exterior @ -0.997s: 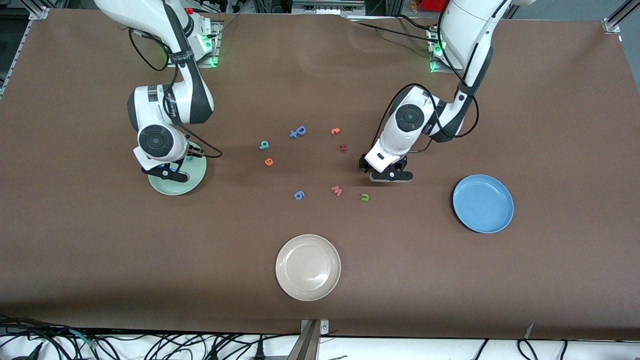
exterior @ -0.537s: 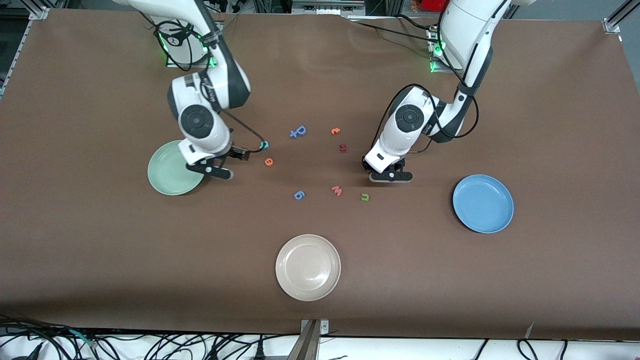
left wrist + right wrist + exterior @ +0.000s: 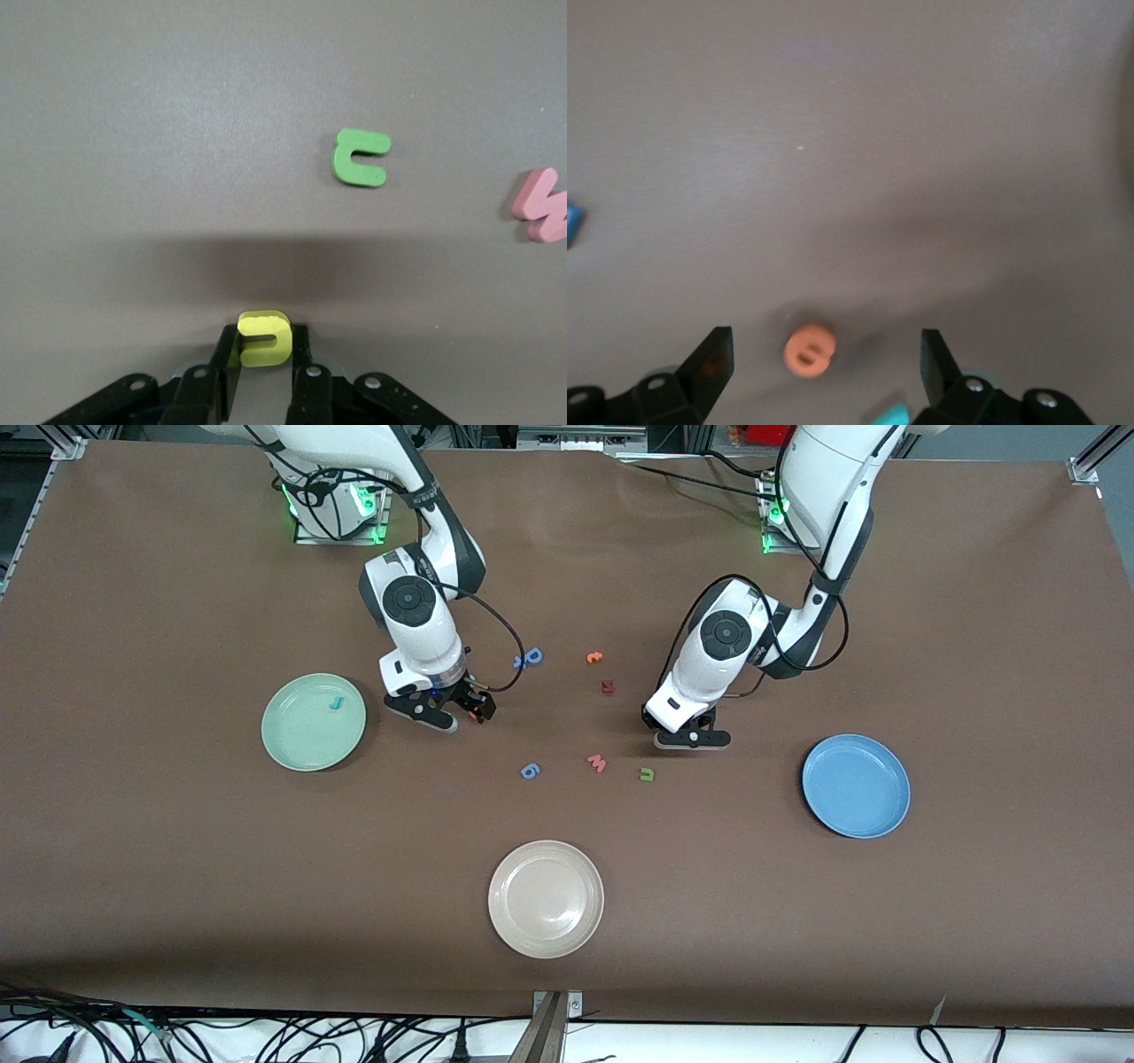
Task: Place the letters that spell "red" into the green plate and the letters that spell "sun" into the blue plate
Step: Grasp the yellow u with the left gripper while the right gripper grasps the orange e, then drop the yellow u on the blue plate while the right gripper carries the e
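Fingers first: the left gripper (image 3: pixel 263 390) is pinched tight on a yellow "u" (image 3: pixel 264 337), low at the table toward the blue plate's end, while the right gripper (image 3: pixel 819 367) hangs spread wide with the orange "e" (image 3: pixel 809 351) sitting between its prongs, not yet touched. Now by size, biggest down. Three plates ring the scatter: the whitish-beige plate (image 3: pixel 546 898) nearest the front camera, unused; the blue plate (image 3: pixel 856 785) at the left arm's end, holding nothing yet; the green plate (image 3: pixel 312 722) at the right arm's end, already holding a thin teal "r" (image 3: pixel 335 702). That split looks sensible, each arm working the plate on its own end. Down to the small stuff: the green "n" (image 3: pixel 360 158) lies flat near the pinched "u", with the pink "w" (image 3: pixel 540 204) beside it, a decoy. A teal corner at the right wrist view's edge could be the "d"; I can't confirm. No yellow "s" shows anywhere.
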